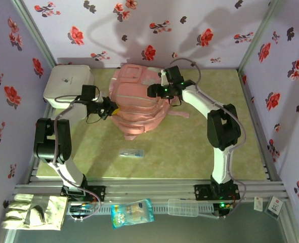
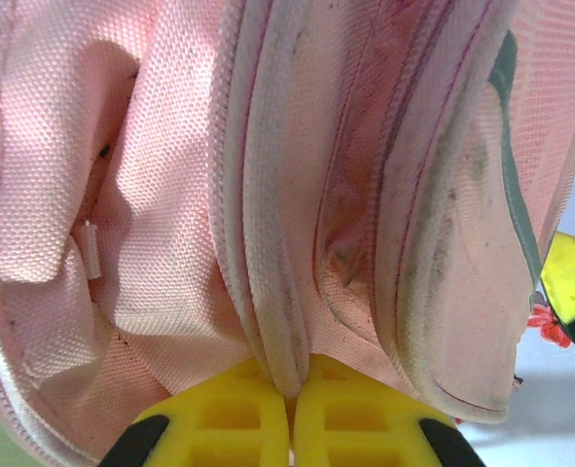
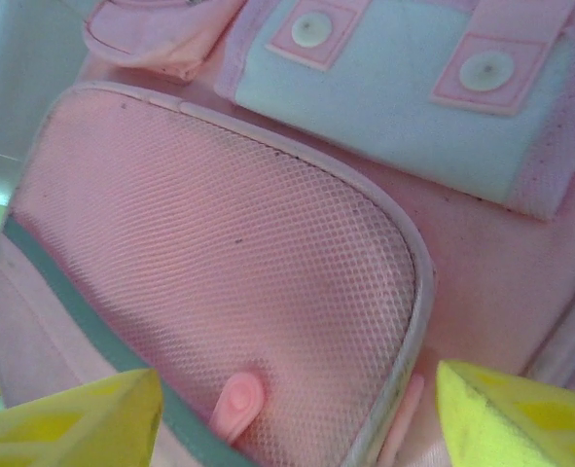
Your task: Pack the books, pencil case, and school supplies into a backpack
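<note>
The pink backpack [image 1: 139, 98] lies at the back middle of the table. My left gripper [image 1: 111, 108] is at its left edge, and in the left wrist view its yellow fingers [image 2: 229, 418] are shut on a pale trim ridge [image 2: 268, 321] of the backpack. My right gripper [image 1: 154, 91] hovers over the bag's upper right. It stands open [image 3: 297, 409] above the mesh pocket [image 3: 219, 263], with a pink zip pull [image 3: 236, 404] between its fingers and untouched. A small clear packet [image 1: 131, 152] of school supplies lies on the mat in front of the backpack. The books and pencil case are out of view.
A white rounded box [image 1: 68, 82] stands at the back left, close to the left arm. On the front rail lie a pale glove [image 1: 33, 210], a blue-white bag [image 1: 132, 212] and a clear box [image 1: 184, 206]. Flowered walls enclose the table on three sides.
</note>
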You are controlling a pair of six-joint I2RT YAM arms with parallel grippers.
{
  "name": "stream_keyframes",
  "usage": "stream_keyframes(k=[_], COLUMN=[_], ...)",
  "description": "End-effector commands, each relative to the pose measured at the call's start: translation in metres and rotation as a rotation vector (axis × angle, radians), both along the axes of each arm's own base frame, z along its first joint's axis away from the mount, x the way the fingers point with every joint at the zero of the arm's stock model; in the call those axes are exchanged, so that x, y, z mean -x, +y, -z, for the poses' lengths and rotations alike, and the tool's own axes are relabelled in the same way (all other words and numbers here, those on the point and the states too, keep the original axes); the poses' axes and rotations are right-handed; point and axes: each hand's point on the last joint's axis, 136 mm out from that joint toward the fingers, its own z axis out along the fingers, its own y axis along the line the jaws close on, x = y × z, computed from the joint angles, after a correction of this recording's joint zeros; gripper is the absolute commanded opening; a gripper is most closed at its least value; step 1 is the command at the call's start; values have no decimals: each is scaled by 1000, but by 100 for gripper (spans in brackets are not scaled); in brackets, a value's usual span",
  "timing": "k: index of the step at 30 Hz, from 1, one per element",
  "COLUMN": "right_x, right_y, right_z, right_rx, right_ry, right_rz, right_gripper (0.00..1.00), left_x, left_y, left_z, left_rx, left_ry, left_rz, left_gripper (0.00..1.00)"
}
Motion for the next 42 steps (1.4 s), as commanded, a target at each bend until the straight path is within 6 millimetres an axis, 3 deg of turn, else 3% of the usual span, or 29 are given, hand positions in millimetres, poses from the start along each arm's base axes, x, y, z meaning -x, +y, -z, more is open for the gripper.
stream_keyframes(k=[1, 9, 20, 26, 33, 42], right_x=[-9, 1, 54, 74, 70, 63], right_y=[11, 15, 3, -6, -11, -20], right_z=[-8, 12, 13, 18, 24, 30], right_rx=[-32, 0, 20, 36, 104, 237], right_ry=[-24, 3, 44, 37, 8, -82], right_rz=[-45, -145, -243, -267, -271, -322], right_gripper=[76, 79, 78, 70, 52, 40], left_x=[1, -1, -5, -4, -3, -2], left_y=[0, 0, 0, 1, 1, 1], left_z=[-12, -13, -13, -14, -14, -15], left_rx=[21, 22, 26, 24, 23, 18], left_ry=[-25, -28, -29, -32, -30, -29], left_rz=[4, 3, -9, -11, -11, -5], left_gripper=[0, 0, 0, 0, 0, 0])
